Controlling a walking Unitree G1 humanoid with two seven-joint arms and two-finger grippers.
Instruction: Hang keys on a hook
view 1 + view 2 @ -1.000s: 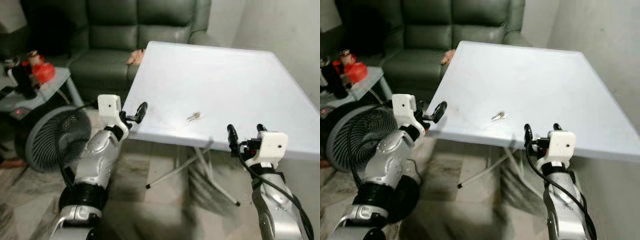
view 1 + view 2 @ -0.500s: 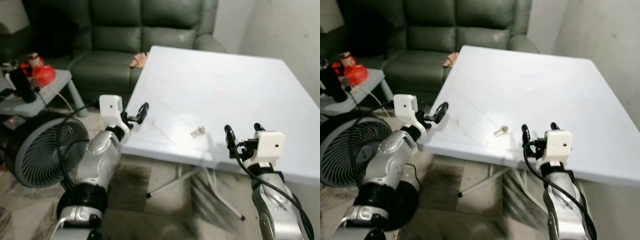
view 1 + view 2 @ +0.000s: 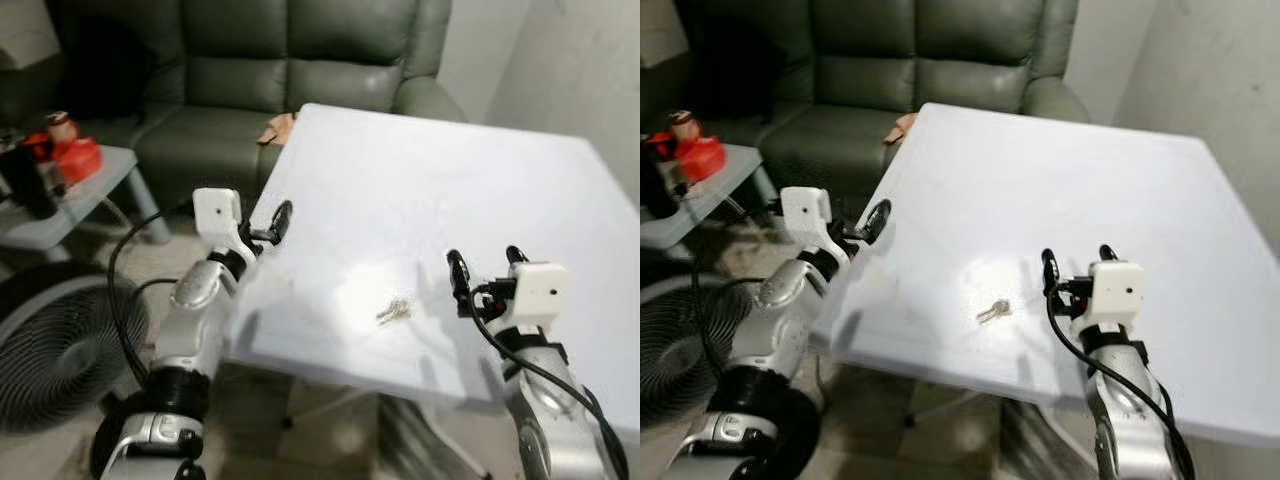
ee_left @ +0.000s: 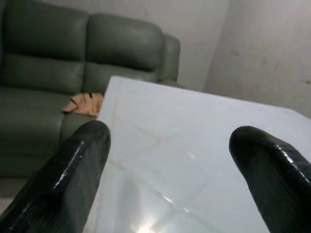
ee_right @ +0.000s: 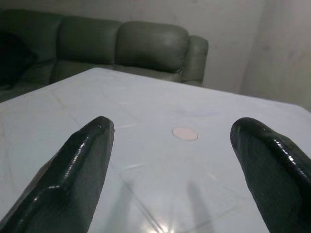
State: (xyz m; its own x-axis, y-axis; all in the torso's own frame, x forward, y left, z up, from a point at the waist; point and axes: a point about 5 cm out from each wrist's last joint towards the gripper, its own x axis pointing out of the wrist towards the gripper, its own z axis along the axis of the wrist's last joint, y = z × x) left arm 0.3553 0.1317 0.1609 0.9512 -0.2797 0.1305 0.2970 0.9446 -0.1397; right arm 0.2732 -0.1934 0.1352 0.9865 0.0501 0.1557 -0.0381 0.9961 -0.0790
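the keys (image 3: 392, 312) lie flat on the white tabletop (image 3: 440, 200), near its front edge. right gripper (image 3: 484, 272) hovers just beside the keys, fingers wide apart, holding nothing. left gripper (image 3: 272, 224) stands at the tabletop's left edge, well apart from the keys, fingers also spread and empty. judgement: the keys are small, light, rigid metal, lying low and likely to skid on the smooth surface. best hold is a pinch across the thicker ring end; detail is too small to confirm. no hook noted.
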